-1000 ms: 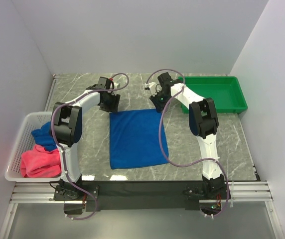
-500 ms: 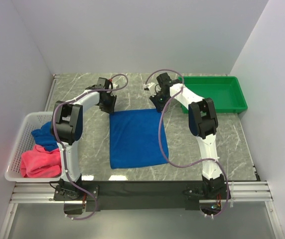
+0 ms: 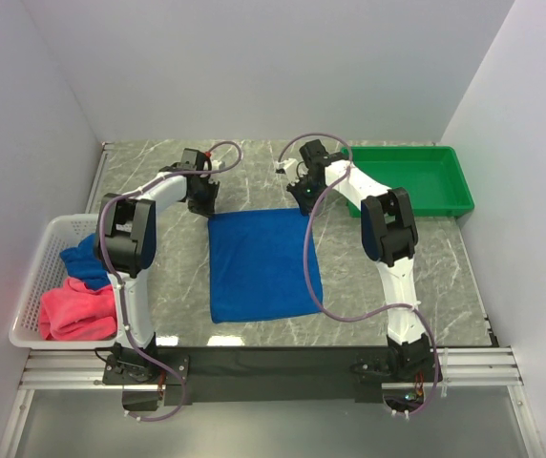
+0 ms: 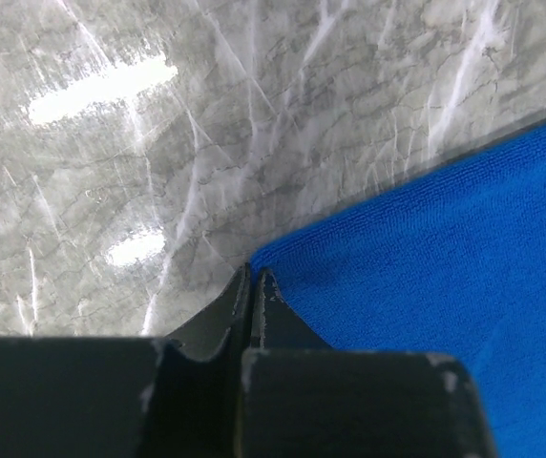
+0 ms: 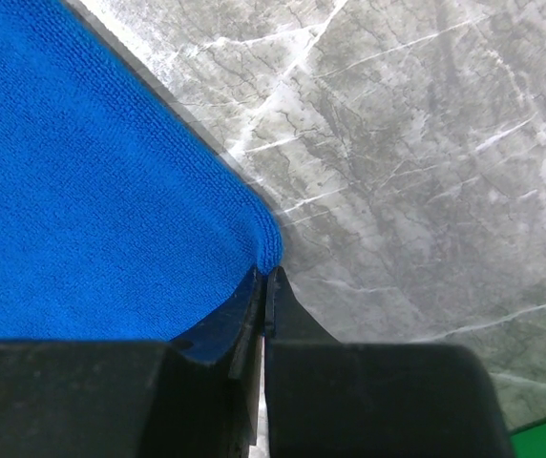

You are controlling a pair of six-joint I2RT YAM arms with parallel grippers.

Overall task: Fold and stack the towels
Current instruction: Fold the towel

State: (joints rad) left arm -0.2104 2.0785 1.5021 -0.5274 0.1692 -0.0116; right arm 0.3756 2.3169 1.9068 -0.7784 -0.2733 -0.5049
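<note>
A blue towel (image 3: 263, 267) lies flat and spread on the marble table, also seen as blue towel (image 4: 445, 258) and blue towel (image 5: 92, 172) in the wrist views. My left gripper (image 3: 206, 204) is down at its far left corner, and in the left wrist view the left gripper (image 4: 254, 277) has its jaws pressed together with the corner's tip between them. My right gripper (image 3: 302, 202) sits at the far right corner; the right gripper (image 5: 266, 275) is likewise shut, pinching the bunched corner edge. A pink towel (image 3: 73, 310) and another blue towel (image 3: 82, 256) lie in the white basket (image 3: 34, 286).
A green bin (image 3: 416, 181) stands at the back right of the table. The white basket sits at the left edge. White walls close in the back and both sides. A black strip with the arm bases runs along the near edge.
Both grippers have closed from part open to shut at the towel's far corners. The left gripper shifted slightly left and back. The towel has stayed flat.
</note>
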